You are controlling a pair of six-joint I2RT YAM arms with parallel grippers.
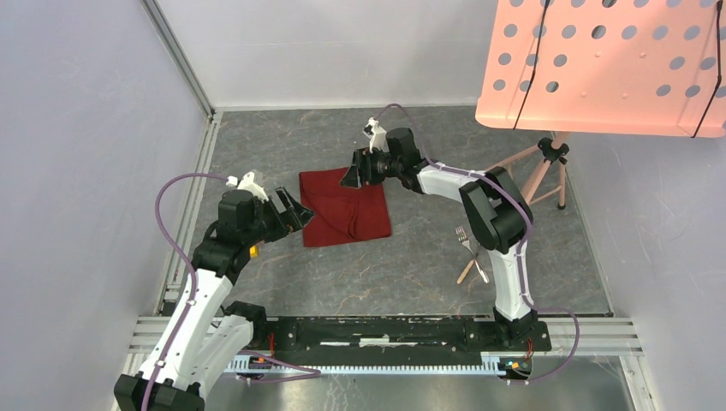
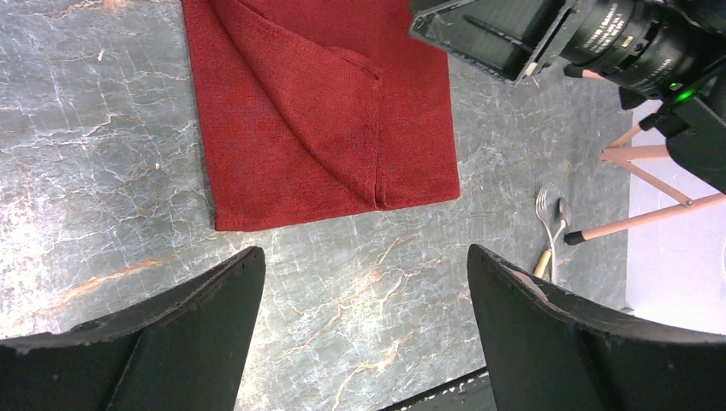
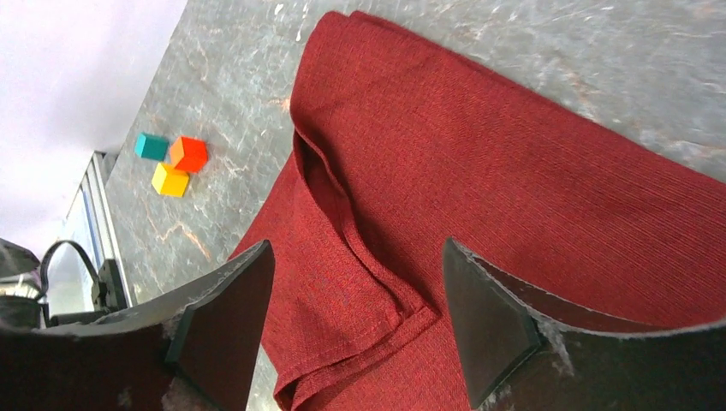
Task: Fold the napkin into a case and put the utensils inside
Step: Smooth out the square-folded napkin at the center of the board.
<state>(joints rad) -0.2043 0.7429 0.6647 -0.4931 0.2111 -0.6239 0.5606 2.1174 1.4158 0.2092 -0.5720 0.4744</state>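
The dark red napkin (image 1: 345, 208) lies flat on the grey table, partly folded, with a flap lying diagonally across it. It also shows in the left wrist view (image 2: 325, 111) and the right wrist view (image 3: 514, 163). My left gripper (image 1: 300, 210) is open and empty at the napkin's left edge, over bare table (image 2: 364, 257). My right gripper (image 1: 353, 174) is open just above the napkin's far edge, its jaws either side of the folded hem (image 3: 358, 248). The silver fork and spoon (image 1: 468, 244) lie together right of the napkin, and they show in the left wrist view (image 2: 550, 212).
A pink perforated music stand (image 1: 599, 64) hangs over the back right, its tripod legs (image 1: 535, 175) beside the utensils. Three small coloured blocks (image 3: 175, 158) lie on the table left of the napkin. Walls close the left and back sides.
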